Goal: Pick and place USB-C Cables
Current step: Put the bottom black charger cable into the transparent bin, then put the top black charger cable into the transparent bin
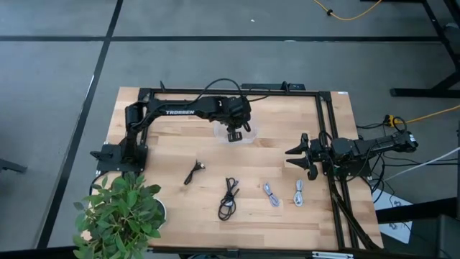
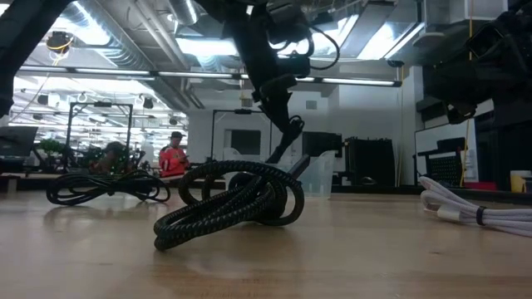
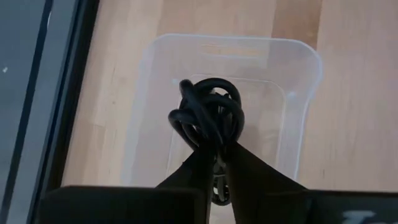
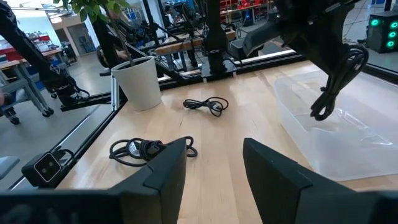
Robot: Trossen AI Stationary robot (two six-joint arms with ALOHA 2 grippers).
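Black coiled cable (image 3: 208, 117) pinched in left gripper (image 3: 219, 163) above clear plastic bin (image 3: 298, 130), right gripper (image 4: 214, 163) partly open, idle at table's right edge.

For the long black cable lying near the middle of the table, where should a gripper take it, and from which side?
Grip the long black cable at its narrow middle, where the strands run close together, coming straight down from above. It lies flat on the table with open wood around it, and its looped ends look too loose to pinch.

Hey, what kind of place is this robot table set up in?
Likely an open robotics lab or workshop: exposed ceiling ducts, more workbenches beyond the table, and people working in the background.
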